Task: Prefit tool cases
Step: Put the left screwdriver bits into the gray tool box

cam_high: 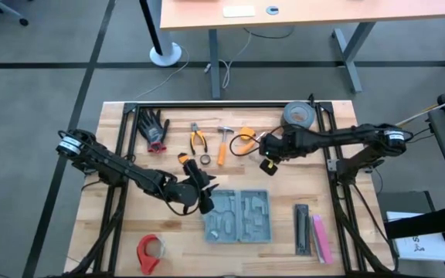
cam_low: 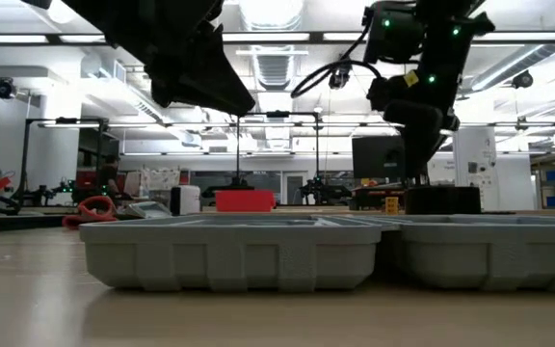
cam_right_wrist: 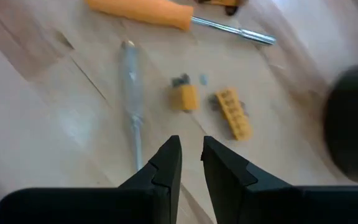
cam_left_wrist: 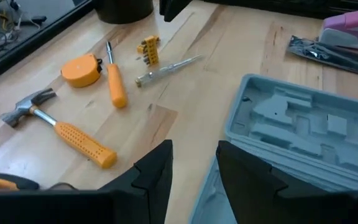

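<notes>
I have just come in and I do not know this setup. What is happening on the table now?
Two robot arms work over a wooden table with hand tools scattered on it. The tool case lies open and its grey tray holds no tools yet. The left gripper hovers at the case's left edge, fingers apart, holding nothing. The right gripper hangs over a small yellow bit holder and a slim screwdriver, fingers slightly apart, also holding nothing.
</notes>
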Controlling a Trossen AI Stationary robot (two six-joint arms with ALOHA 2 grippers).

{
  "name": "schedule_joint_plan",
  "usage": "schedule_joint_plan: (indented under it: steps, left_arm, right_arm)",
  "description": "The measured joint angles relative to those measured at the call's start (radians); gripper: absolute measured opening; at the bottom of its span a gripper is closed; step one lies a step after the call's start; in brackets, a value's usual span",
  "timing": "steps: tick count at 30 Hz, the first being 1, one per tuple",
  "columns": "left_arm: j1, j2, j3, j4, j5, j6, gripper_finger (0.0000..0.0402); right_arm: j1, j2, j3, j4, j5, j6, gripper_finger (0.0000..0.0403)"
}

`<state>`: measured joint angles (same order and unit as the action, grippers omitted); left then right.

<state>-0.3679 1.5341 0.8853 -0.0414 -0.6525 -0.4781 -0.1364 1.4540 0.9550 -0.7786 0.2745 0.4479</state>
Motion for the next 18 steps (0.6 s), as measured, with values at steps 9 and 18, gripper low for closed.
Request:
schedule_joint_plan:
  steps: [9,18]
  left_arm:
    - [0.0,0.0,-0.019,0.001,0.041,-0.038,0.0126]
    - [0.019,0.0,-0.02,0.0,0.043,-0.092,0.0116]
  right_arm:
    - [-0.078,0.002,-0.025,0.086,-0.104,-0.055,0.0064]
    - [-0.106,0.012,-0.002,0.183,-0.177,-0.14,0.0088]
